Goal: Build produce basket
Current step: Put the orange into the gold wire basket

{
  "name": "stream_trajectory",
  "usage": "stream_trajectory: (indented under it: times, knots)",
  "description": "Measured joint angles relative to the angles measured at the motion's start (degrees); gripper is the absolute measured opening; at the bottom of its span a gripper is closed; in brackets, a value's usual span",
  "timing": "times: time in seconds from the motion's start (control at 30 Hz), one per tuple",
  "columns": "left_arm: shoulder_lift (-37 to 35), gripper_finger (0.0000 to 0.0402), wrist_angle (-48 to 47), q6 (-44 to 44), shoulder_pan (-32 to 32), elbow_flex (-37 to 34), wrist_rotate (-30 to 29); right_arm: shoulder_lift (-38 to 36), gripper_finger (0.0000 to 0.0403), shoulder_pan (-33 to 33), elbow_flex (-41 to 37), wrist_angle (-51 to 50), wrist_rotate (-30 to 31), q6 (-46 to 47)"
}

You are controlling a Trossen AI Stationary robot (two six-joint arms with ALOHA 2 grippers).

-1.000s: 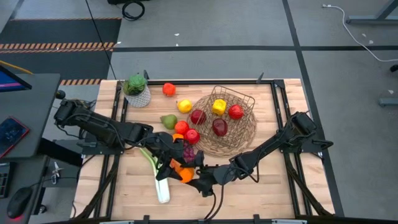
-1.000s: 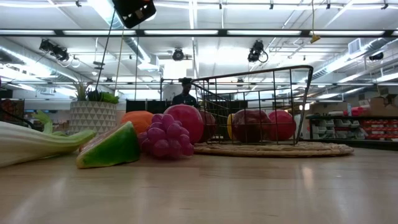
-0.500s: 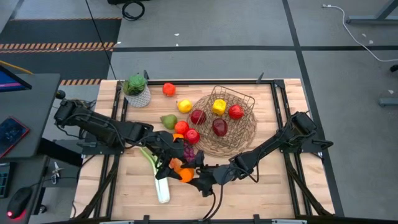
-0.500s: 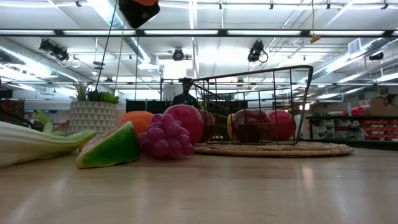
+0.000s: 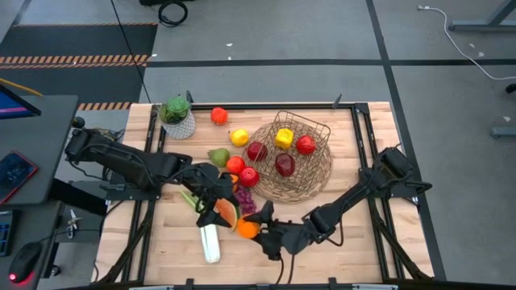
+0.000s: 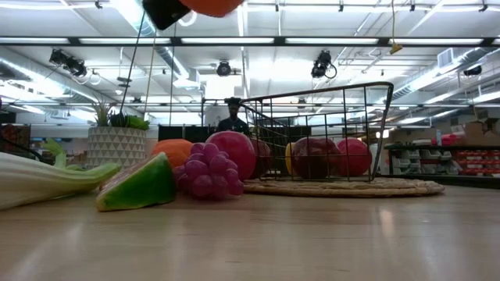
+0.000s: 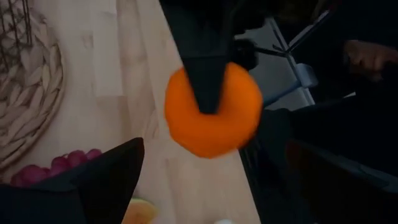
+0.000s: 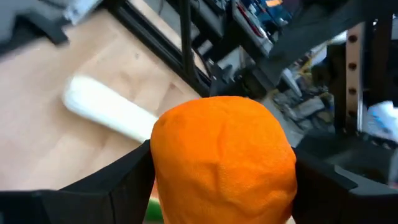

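Brown wire basket [image 5: 310,161] holds four fruits; right claw [image 5: 256,229] grips an orange [image 5: 247,228] near the table's front edge, left claw [image 5: 216,211] released, many pieces remain outside.

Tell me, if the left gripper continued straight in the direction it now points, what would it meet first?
Most likely the orange that the right gripper holds: the left wrist view shows it straight ahead of the open left gripper. Depth between them is unclear.

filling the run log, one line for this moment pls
stage: handover of orange | right end effector: shut on orange, above table | left end effector: open, beside it | basket: four fruits inside
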Motion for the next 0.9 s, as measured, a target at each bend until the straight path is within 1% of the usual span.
stream_trajectory:
  times: [0.1,0.23,0.37,0.5,0.57,0.63,0.77,0.9]
  knots:
    - [-0.5,0.0397,-1.5,0.0,-0.1,0.0,0.1,0.0,0.0307,1.0,0.0,-5.0,5.1,-4.6]
    - [-0.7,0.0397,-1.9,-0.6,0.0,0.0,0.1,0.0,0.0307,1.3,0.0,-12.9,9.3,-11.6]
    - [-0.7,0.0397,-3.0,-0.6,0.0,0.0,-0.1,0.0,0.0307,1.5,0.0,-15.5,10.0,-14.2]
    - [-0.7,0.0396,-4.3,-0.6,-0.1,0.0,-0.3,0.0,0.0307,2.8,0.0,-14.2,10.6,-21.0]
    - [-0.7,0.0396,-4.5,-0.6,0.0,0.0,-0.4,0.0,0.0307,3.7,0.0,-11.7,10.8,-22.4]
    - [-0.7,0.0396,-4.6,-0.7,0.0,0.0,-0.5,0.0,0.0307,4.7,0.0,-7.5,10.5,-21.9]
    - [-0.7,0.0396,-4.6,-0.7,-0.1,0.0,-0.5,0.0,0.0307,6.8,0.0,3.4,9.1,-18.9]
    - [-0.7,0.0396,-4.6,-0.7,-0.1,0.0,-0.5,0.0,0.0307,8.8,0.0,14.5,9.5,-19.0]
